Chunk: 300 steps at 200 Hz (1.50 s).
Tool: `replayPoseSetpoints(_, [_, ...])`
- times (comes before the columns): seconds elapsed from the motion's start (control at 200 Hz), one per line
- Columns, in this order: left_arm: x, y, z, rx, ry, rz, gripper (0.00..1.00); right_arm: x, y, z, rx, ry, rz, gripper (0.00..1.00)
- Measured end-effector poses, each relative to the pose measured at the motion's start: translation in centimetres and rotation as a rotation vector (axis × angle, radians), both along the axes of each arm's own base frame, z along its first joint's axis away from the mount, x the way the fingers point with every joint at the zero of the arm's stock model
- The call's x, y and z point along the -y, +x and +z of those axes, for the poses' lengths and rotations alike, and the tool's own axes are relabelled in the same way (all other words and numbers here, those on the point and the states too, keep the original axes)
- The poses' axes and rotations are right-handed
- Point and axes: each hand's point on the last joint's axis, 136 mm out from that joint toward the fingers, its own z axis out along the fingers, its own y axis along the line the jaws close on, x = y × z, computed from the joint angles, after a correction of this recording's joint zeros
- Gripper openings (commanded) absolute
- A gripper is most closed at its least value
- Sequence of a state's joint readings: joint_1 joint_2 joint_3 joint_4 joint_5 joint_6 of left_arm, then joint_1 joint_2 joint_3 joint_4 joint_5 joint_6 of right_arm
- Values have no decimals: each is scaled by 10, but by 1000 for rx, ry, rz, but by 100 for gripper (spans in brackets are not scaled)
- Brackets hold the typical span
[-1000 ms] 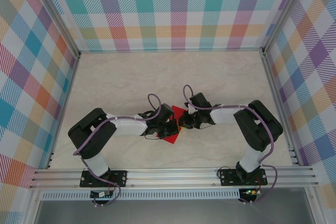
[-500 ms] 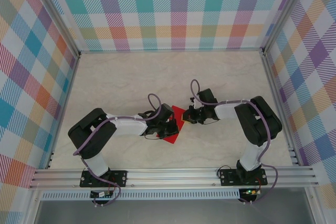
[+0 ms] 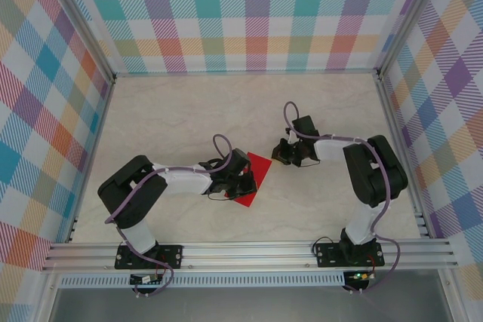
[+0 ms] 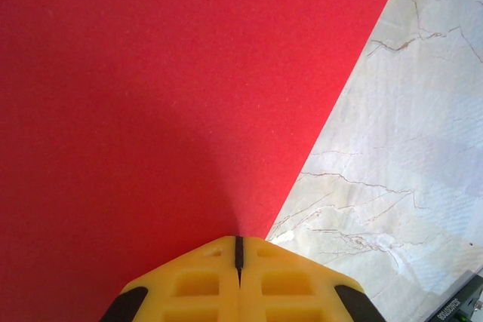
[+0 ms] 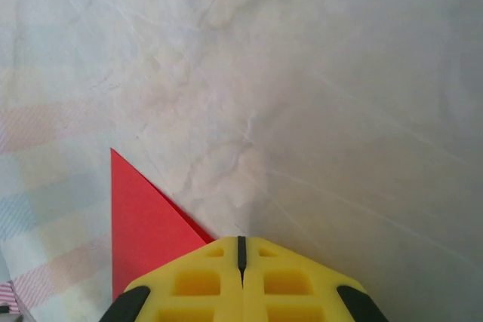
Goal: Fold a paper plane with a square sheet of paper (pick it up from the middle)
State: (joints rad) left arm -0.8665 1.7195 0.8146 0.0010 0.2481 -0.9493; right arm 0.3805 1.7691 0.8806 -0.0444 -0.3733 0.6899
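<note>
Just below the centre of the overhead frame, I see the square sheet of paper (image 3: 259, 170) lying flat on the pale marble worktop (image 3: 173, 118), folded in half and turned at a slant. My left hand (image 3: 243, 185) sits over its left part. In the left wrist view the yellow fingertips (image 4: 196, 284) meet along a thin dark seam at the sheet's edge, with red covering the upper left of that frame. I cannot tell whether they pinch the paper. My right hand (image 3: 279, 154) is just beside the sheet's right corner, likewise closed with nothing between its fingers. In its wrist view a red corner shows at lower left.
</note>
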Motion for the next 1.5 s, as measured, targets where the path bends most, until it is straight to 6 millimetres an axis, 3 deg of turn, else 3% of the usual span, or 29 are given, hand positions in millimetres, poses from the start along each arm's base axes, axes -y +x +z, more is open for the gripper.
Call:
replayPoseSetpoints(0.15, [0, 0, 0, 0, -1, 0, 0, -5, -12, 44, 83, 50, -4, 0])
replayPoseSetpoints(0.24, [0, 0, 0, 2, 0, -2, 0, -20, -24, 54, 86, 92, 47, 0])
replayPoseSetpoints(0.42, [0, 0, 0, 7, 1, -9, 0, -38, -47, 31, -15, 115, 117, 0])
replayPoseSetpoints(0.685, [1, 1, 1, 24, 2, -29, 0, -34, -57, -10, -126, 61, 128, 0])
replayPoseSetpoints(0.925, [-1, 0, 10, 74, 25, -101, 0, -34, -53, -12, -119, 39, 147, 0])
replayPoseSetpoints(1.145, [10, 19, 25, 122, -41, -111, 0, -34, -53, -13, -115, 33, 166, 0])
replayPoseSetpoints(1.275, [19, 30, 18, 122, -62, -112, 0, -36, -53, -13, -119, 37, 173, 0])
replayPoseSetpoints(1.5, [20, 31, 3, 99, -64, -115, 0, -36, -53, -13, -121, 40, 175, 0])
